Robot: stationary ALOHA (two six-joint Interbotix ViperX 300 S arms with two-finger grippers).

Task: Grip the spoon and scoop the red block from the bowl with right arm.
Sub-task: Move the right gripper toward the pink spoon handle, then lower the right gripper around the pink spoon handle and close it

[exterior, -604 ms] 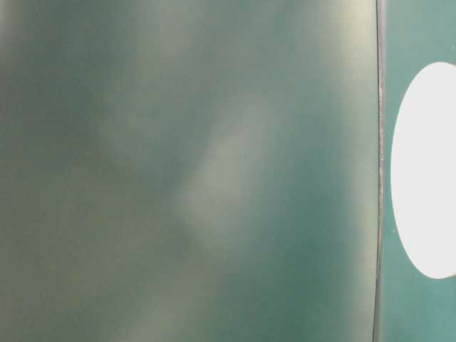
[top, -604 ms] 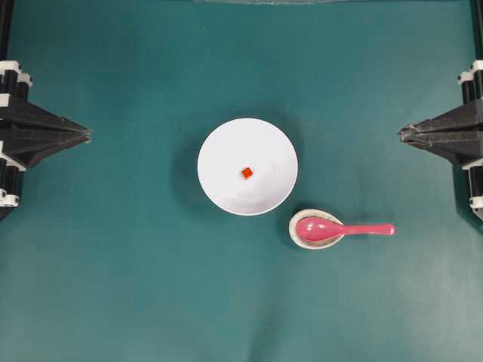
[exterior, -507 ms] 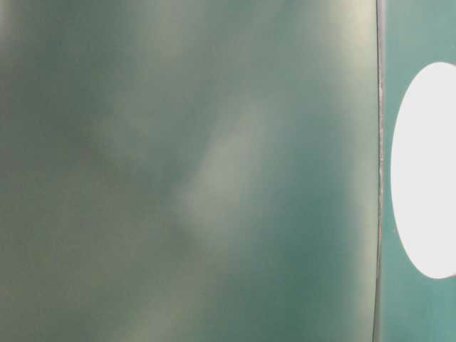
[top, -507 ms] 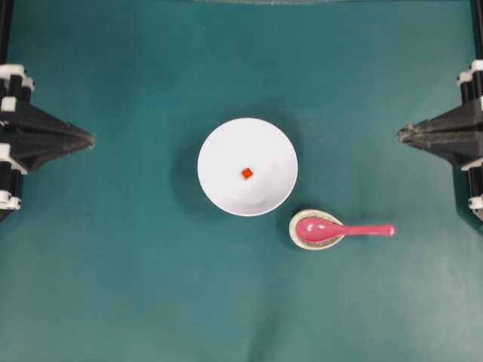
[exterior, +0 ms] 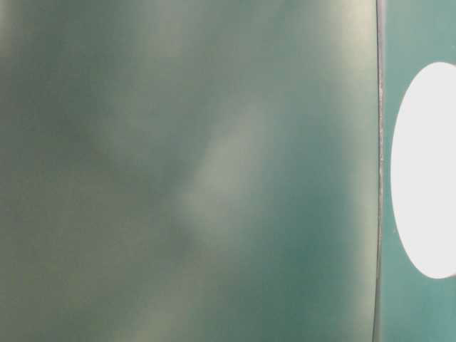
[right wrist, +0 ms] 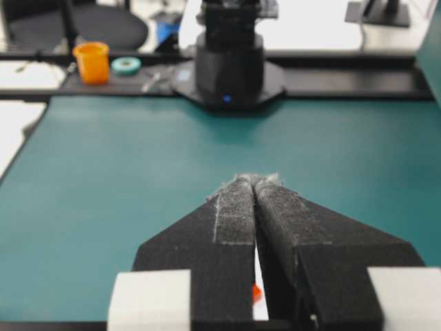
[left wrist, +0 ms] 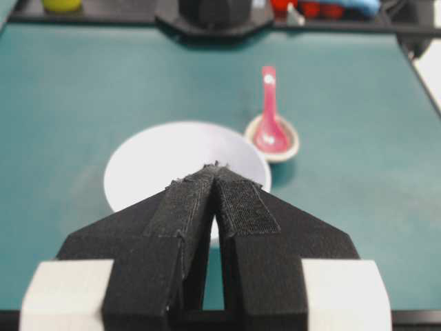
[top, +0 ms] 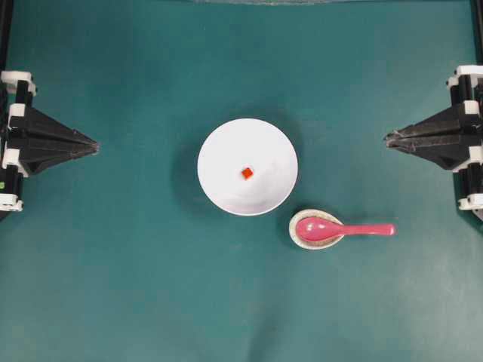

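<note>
**Both claws pressed together at the table's edges, spoon lying untouched in its rest**

Overhead view: the bowl [top: 247, 167] sits mid-table on the green table [top: 136, 286], with the red block [top: 247, 173] lying inside it near the middle. Just right of the bowl and nearer the lower edge, the spoon [top: 344, 229] lies with its scoop in the speckled spoon rest [top: 302, 240] and its handle pointing right over the table. The left gripper [top: 95, 142] hangs at the left edge, tips pressed together, well apart from the bowl. The right gripper [top: 388, 139] hangs at the right edge, likewise pinched to a point and holding nothing, above and well apart from the spoon's handle.

Table-level view: mostly a blurred green surface; a white oval, probably the bowl [exterior: 426, 171], shows at the right edge.

Left wrist view: the fingers [left wrist: 186, 207] meet at their tips. Beyond them lie the bowl [left wrist: 151, 165] and, farther right, the spoon [left wrist: 269, 117] in its rest [left wrist: 293, 148].

Right wrist view: the closed fingers [right wrist: 234, 214] point across bare table toward the far arm's base [right wrist: 229, 65]. A sliver of the red block [right wrist: 256, 292] shows in the gap below them.
</note>
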